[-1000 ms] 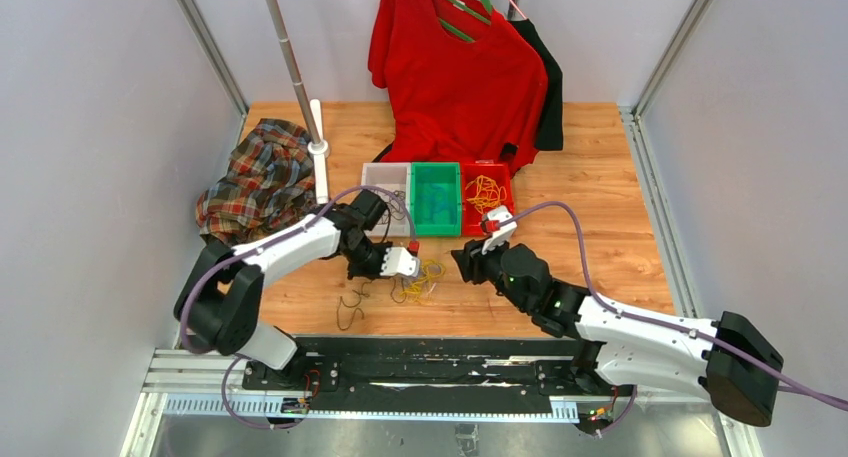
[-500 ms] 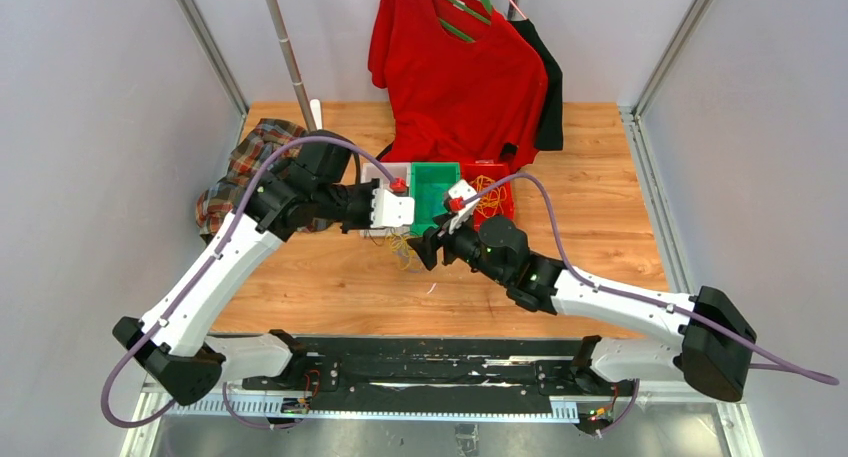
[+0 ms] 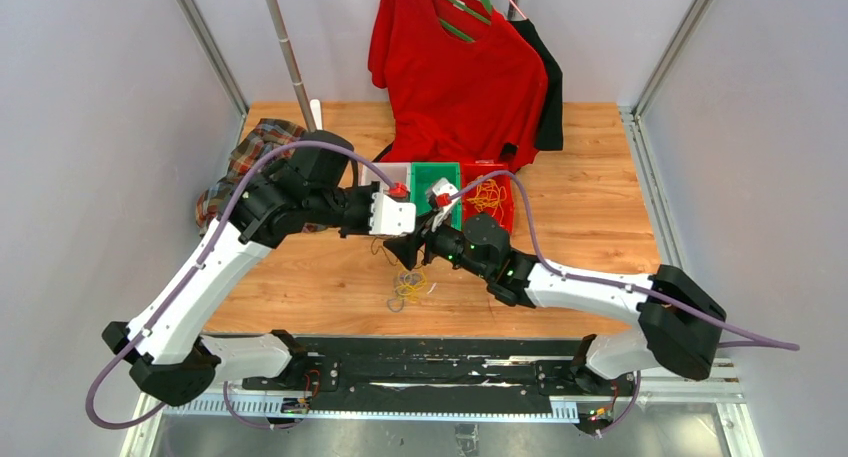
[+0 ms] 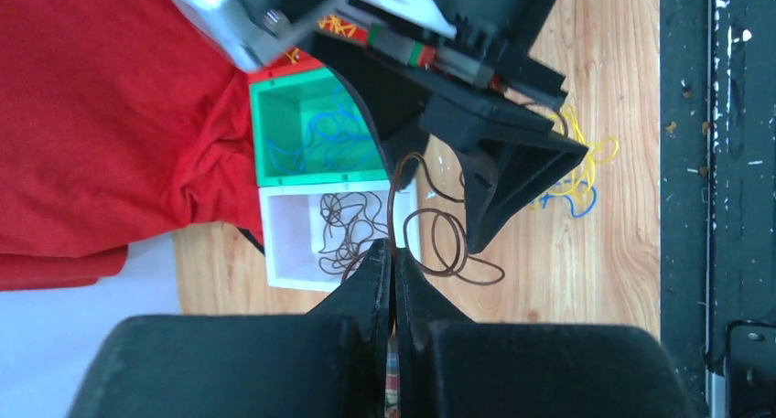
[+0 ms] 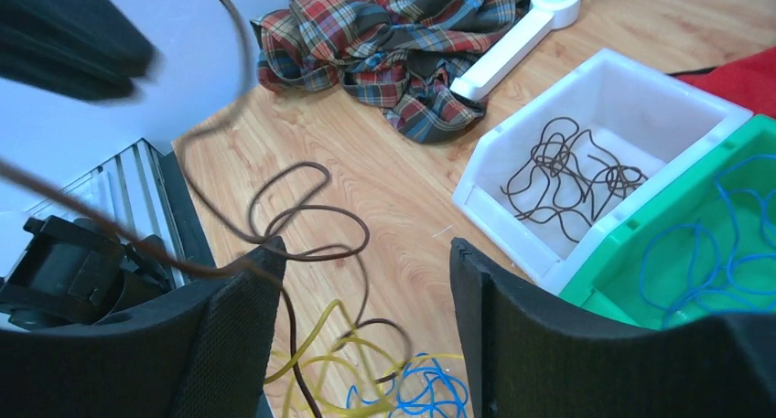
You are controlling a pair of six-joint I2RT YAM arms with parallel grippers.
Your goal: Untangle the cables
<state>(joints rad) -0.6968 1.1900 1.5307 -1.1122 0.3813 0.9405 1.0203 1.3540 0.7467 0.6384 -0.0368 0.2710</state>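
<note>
Hanging: the brown cable (image 4: 391, 208) dangles from the left gripper (image 4: 393, 258), with its loops in the air just in front of the white bin (image 5: 499, 221). A second ago it lay low at the table (image 3: 600, 197).
Lower end: one strand runs down toward the tangle (image 3: 408, 285); whether it is caught there I cannot tell.
Tangle: yellow and blue cords in a small heap on the table, near the bins and below both grippers. Half a second ago it hung higher, just under the fingers.
Left gripper: clamped shut on the brown cable and raised near the white bin. A second ago it was down at the heap.
Right gripper (image 5: 364, 253): fingers spread wide and gripping nothing, with the brown strand passing between them. It has moved left and now sits just beside the left gripper.
Bins: the white bin holds brown ones, the green bin (image 4: 265, 125) blue ones and the red bin (image 3: 505, 212) yellow ones, all as before.
Edge: the plaid shirt (image 5: 393, 34) lies unmoved by the white bin.
</note>
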